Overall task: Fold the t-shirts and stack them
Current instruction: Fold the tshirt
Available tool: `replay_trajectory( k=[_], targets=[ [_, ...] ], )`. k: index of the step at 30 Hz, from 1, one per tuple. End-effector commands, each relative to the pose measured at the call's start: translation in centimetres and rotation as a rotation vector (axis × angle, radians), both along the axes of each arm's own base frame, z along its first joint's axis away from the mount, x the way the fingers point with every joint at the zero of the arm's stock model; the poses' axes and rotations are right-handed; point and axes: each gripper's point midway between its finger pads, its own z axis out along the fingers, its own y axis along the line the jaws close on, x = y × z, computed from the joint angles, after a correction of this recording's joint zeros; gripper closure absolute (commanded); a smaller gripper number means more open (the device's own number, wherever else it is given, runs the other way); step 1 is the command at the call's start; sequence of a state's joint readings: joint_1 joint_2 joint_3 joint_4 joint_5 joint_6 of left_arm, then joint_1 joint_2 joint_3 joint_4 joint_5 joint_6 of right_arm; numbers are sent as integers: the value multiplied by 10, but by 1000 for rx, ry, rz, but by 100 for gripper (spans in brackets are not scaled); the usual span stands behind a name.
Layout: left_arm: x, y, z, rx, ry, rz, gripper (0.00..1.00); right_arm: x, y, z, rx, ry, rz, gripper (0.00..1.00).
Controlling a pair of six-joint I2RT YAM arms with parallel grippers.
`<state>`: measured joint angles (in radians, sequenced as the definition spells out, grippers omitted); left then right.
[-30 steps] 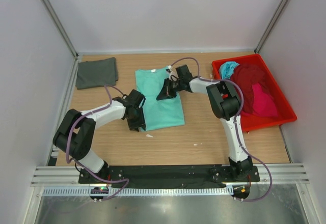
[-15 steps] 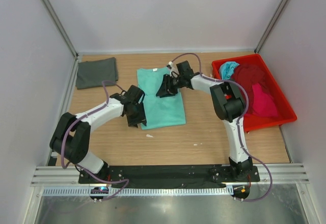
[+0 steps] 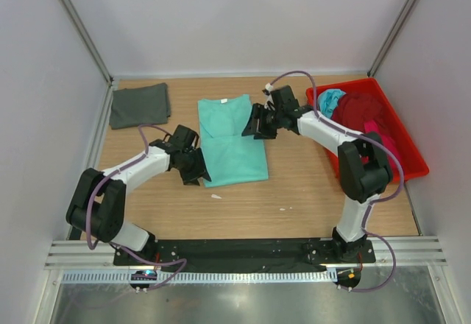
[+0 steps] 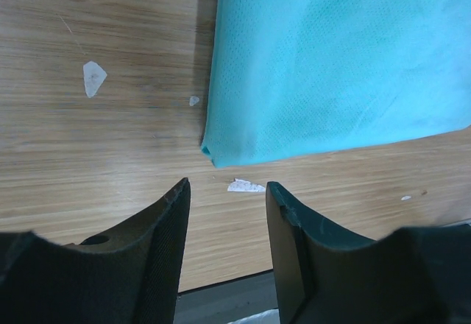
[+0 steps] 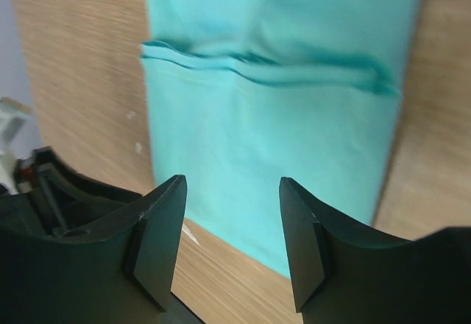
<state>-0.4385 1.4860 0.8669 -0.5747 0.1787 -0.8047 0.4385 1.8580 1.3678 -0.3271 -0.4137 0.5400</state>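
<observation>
Mint green t-shirt [image 3: 232,141] lies folded on the wooden counter [image 3: 302,188]; left end effector [image 4: 224,191] and right end effector [image 5: 232,185] hang at its edges, both spread apart, empty.

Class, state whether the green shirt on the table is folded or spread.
Folded: the green shirt is a narrow rectangle with doubled layers at its corner.

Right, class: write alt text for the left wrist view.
The open, empty left gripper hovers over the wooden table near a corner of the folded mint green t-shirt. Small white scraps dot the wood.
</observation>
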Motion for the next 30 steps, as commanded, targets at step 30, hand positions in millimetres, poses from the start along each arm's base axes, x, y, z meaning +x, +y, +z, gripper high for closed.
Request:
replay_trajectory(
  k=[30],
  targets=[
    [-7, 16, -27, 51, 8, 123, 87, -113, -62, -76, 18, 215, -487, 51]
  ],
)
